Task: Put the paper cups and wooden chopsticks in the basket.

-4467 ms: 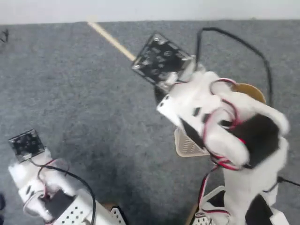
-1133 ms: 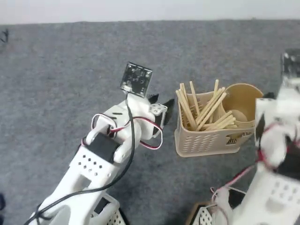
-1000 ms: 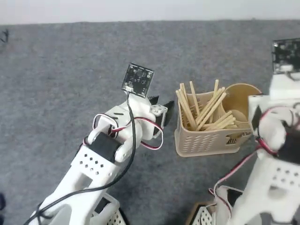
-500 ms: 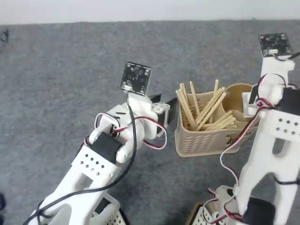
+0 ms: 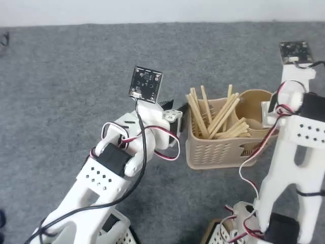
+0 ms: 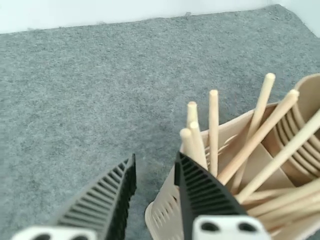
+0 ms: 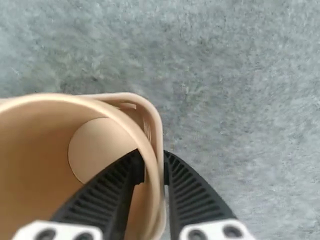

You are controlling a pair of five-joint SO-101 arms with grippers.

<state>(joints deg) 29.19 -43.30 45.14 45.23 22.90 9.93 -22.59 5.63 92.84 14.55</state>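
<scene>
Tan basket (image 5: 218,150) sits on the grey bench (image 5: 61,101), stuffed with wooden chopsticks (image 5: 216,114) and paper cups (image 5: 252,104). Left pincer (image 5: 173,112) is right beside it, right arm (image 5: 297,137) over the cup side.

A grey carpet-like mat (image 5: 61,91) covers the table, meeting a white wall (image 5: 152,10) behind.

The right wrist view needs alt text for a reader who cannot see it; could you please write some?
The right gripper, black and ribbed, pinches the wall of a tan paper cup sitting in the beige plastic basket. Grey matting lies beyond.
</scene>
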